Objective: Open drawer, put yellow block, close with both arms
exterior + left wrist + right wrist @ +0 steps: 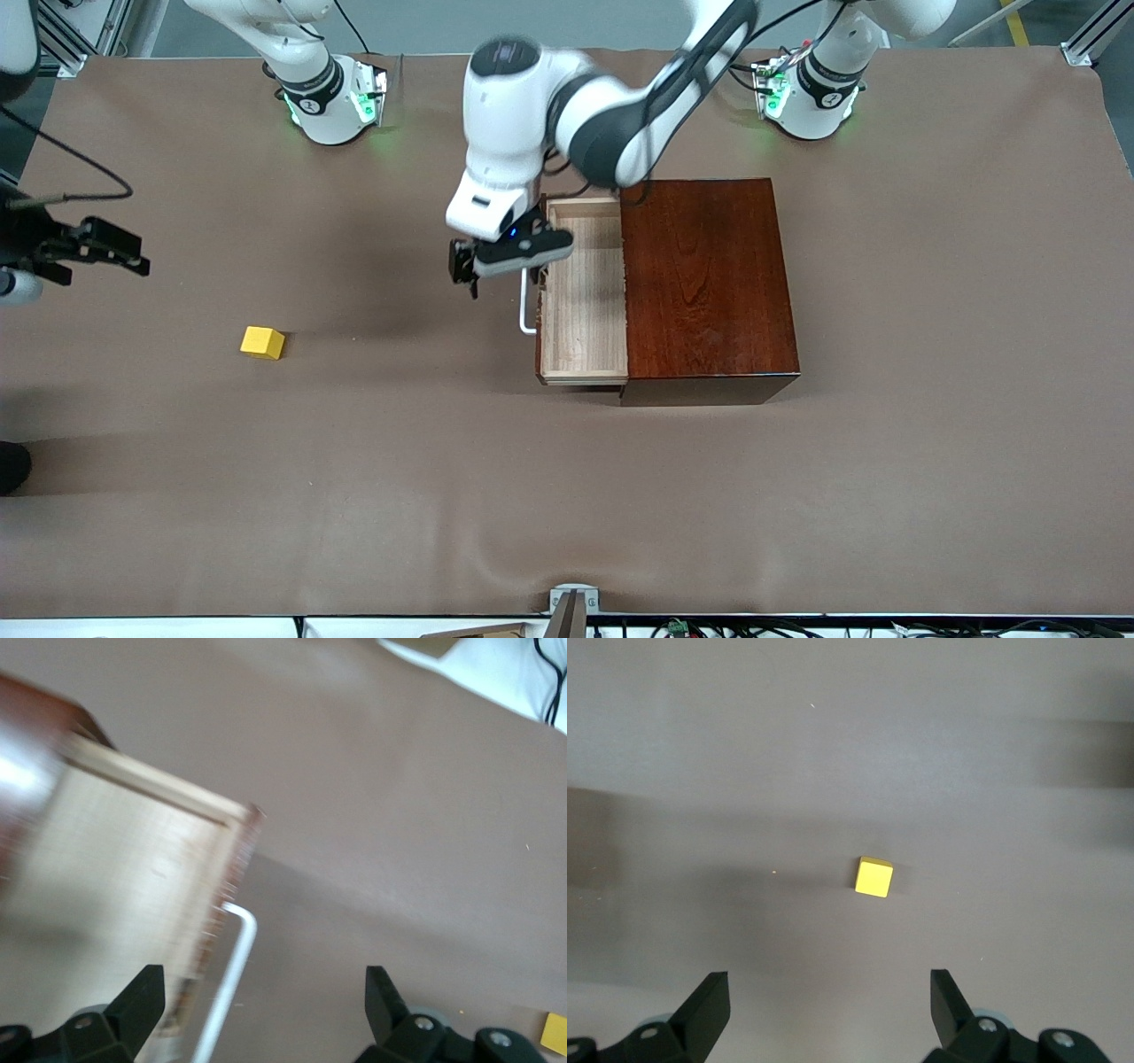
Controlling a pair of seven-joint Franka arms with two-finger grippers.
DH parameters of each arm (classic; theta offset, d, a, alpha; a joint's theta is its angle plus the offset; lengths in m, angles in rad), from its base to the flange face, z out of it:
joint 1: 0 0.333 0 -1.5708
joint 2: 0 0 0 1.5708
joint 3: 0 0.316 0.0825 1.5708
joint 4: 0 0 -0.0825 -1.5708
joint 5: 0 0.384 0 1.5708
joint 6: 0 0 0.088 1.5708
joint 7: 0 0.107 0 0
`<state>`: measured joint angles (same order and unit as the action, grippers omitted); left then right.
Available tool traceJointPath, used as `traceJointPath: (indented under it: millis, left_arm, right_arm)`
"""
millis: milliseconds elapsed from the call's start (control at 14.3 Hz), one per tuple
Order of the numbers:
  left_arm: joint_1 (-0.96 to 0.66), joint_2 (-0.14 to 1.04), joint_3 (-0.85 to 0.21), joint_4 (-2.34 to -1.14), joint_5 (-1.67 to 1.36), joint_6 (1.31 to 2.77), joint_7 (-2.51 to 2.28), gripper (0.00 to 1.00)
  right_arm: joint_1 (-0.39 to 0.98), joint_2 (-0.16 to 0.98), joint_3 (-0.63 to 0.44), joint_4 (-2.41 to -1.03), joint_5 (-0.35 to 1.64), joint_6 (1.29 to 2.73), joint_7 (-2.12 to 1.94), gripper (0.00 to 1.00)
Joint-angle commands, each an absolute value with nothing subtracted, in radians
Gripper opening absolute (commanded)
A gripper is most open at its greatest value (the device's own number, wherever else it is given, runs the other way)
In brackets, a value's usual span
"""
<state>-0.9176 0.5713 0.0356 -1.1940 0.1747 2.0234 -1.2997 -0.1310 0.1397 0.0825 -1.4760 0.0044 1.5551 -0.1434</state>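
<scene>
Both grippers stand wide open and hold nothing. Left gripper, black and two-fingered on a white jointed arm whose base is at the left arm's end, hangs over the bench just beside the white loop handle of the pulled-out drawer; its wrist view shows the handle between its spread fingers, not touched. Right gripper hangs over the right arm's end of the bench, near the edge of the front view, and its own wrist view shows its black fingertips apart with the cube on the bench beneath them.

A wide bench covered with a smooth brown sheet fills nearly the whole front view; the sheet lies flat, with faint ripples near its edge closest to the front camera. Around it show grey floor, aluminium frame posts at the corners, and cables along the near edge. Two white arm bases, lit green, stand at the edge farthest from the front camera.

On the bench sits a glossy mahogany-coloured rectangular wooden box. Its light-wood-lined drawer stands drawn out toward the right arm's end, its bare floor open to view.

A small plain yellow cube rests alone on the sheet, well apart from the drawer, toward the right arm's end and slightly nearer the front camera than the handle.
</scene>
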Motion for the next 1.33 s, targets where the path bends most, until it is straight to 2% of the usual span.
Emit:
traceJointPath:
  millis: [0,140,349,628,908,1257]
  left_arm:
    - [-0.85,0.428,0.031,-1.241,0.198,1.835,-1.153,1.0]
    - [-0.809,0.364,0.031,-1.243,0.201,1.712,-1.076,1.0]
    - [-0.715,0.272,0.029,-1.268,0.198,1.632,-0.909,1.0]
    - [-0.517,0.181,0.021,-1.278,0.135,1.55,-0.553,1.0]
    - [-0.344,0.144,0.02,-1.279,0.046,1.47,-0.343,1.0]
    - [-0.198,0.089,0.021,-1.35,0.046,1.459,-0.114,1.0]
  right_arm:
    - [-0.153,0.172,0.097,-1.465,0.003,1.571,-0.15,1.0]
    - [-0.155,0.199,0.097,-1.466,0.0,1.577,-0.152,1.0]
    - [-0.158,0.224,0.095,-1.473,0.002,1.598,-0.149,1.0]
    - [-0.166,0.285,0.095,-1.47,-0.005,1.612,-0.153,1.0]
    - [-0.185,0.351,0.094,-1.463,-0.02,1.64,-0.152,1.0]
    - [-0.204,0.396,0.094,-1.471,-0.002,1.666,-0.131,1.0]
